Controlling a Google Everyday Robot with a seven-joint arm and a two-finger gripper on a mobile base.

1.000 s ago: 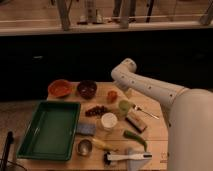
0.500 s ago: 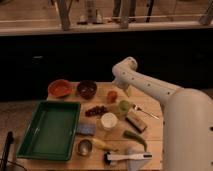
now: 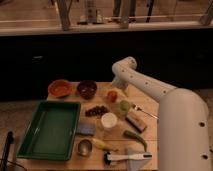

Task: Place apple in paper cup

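Apple (image 3: pixel 112 96) sits behind paper cup (image 3: pixel 108 120) — hand (image 3: pixel 118 90) right beside it, not gripping it yet.

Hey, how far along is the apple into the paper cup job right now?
Nothing looks finished yet: the paper cup stands empty, white inside showing. In hand: the gripper is at the apple, near the far edge of the table; it does not have hold yet. Left: lifting the apple, carrying it to the cup and letting it go inside.
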